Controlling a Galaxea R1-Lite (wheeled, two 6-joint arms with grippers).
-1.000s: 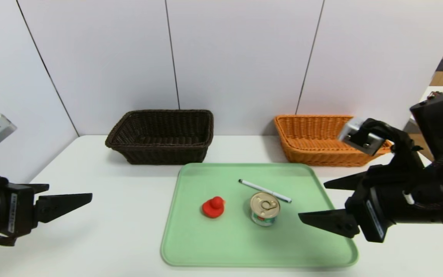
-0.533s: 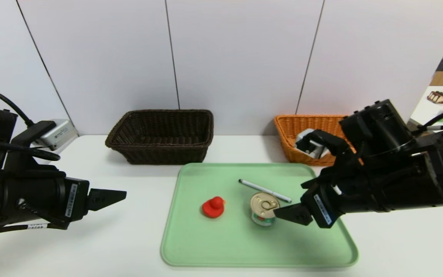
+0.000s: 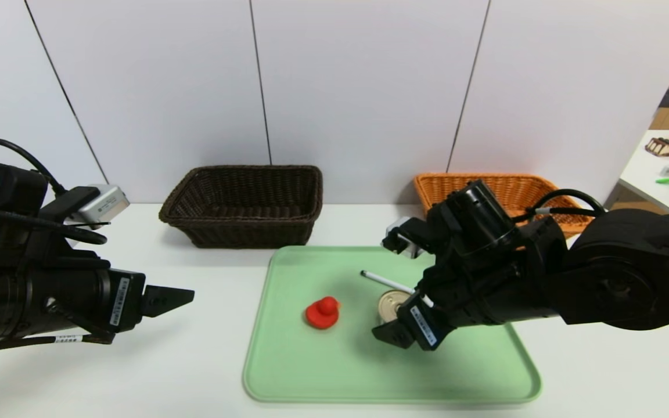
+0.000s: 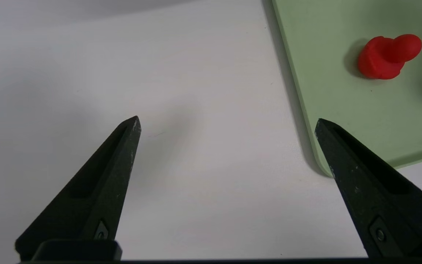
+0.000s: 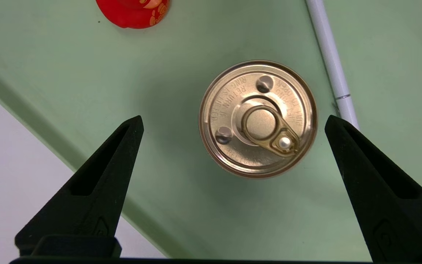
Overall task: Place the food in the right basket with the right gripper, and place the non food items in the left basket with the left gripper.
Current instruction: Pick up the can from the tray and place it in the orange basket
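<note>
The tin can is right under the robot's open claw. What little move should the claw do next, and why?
Probably lower the right gripper straight down, then close. Its fingers are open with the tin can centred between them, not yet touching; the pen lies close beside one finger.

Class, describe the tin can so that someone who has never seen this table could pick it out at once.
Find the green tray in the middle of the white table. Three small things lie on it: a red duck, a white pen and the can, between the duck and the pen. It alone is round metal, with a gold pull-tab lid.
</note>
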